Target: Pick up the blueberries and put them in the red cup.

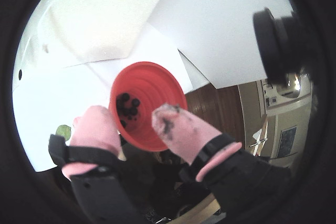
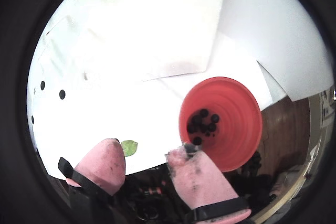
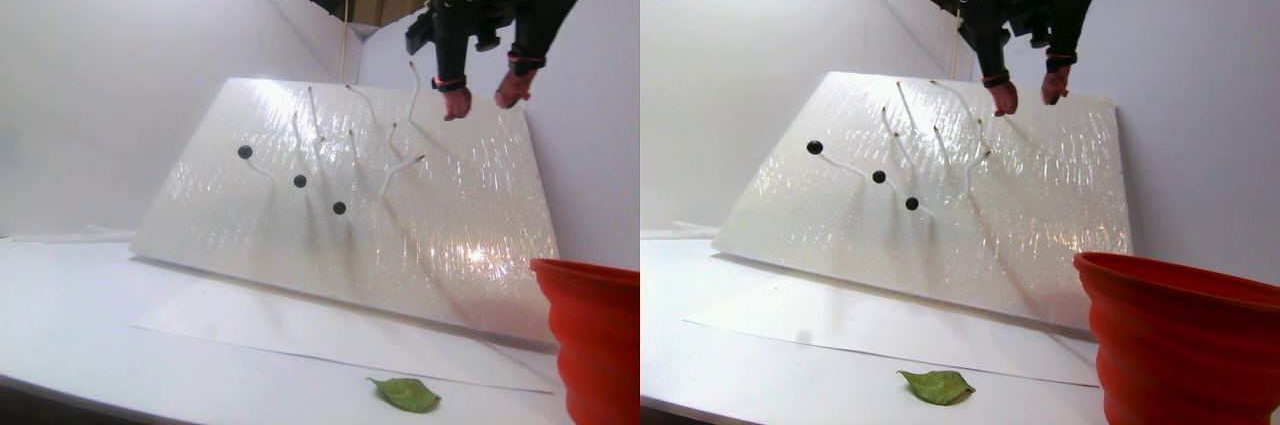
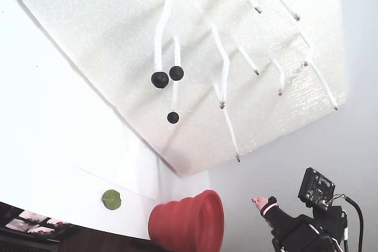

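The red cup (image 1: 152, 90) holds several blueberries (image 1: 127, 107) at its bottom; in another wrist view the same blueberries (image 2: 203, 121) lie in the red cup (image 2: 231, 124). My gripper (image 1: 131, 115) is open, and its stained pink fingertips (image 1: 169, 121) are spread above the cup's near rim with nothing between them. Three more blueberries (image 3: 299, 181) sit on white stems on the tilted foam board (image 3: 450, 195). In the stereo pair view the gripper (image 3: 485, 97) hangs high, near the board's upper right edge. The fixed view shows those berries (image 4: 172, 117), the cup (image 4: 189, 222) and the gripper (image 4: 260, 202).
A green leaf (image 3: 405, 395) lies on the white table in front of the board, left of the cup; it is also in a wrist view (image 2: 128, 148). White walls stand behind and to the right. Bare white stems (image 4: 224, 69) stick out of the board.
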You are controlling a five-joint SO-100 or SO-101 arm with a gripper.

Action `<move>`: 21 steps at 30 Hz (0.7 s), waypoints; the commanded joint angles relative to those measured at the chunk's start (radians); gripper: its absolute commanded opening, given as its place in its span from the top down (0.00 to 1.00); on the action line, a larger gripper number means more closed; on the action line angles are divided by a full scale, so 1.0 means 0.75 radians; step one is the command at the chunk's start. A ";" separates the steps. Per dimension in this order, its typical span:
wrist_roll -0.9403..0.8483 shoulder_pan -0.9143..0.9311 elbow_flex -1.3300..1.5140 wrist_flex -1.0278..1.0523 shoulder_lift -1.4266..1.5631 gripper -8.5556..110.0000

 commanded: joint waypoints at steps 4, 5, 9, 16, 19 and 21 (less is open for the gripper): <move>0.027 -0.059 0.000 0.031 0.192 0.80; 0.029 -0.070 0.008 0.035 0.209 0.80; 0.035 -0.110 0.041 0.055 0.258 0.80; 0.059 -0.180 0.067 0.098 0.317 0.80; 0.070 -0.213 0.076 0.098 0.315 0.80; 0.072 -0.233 0.082 0.098 0.315 0.80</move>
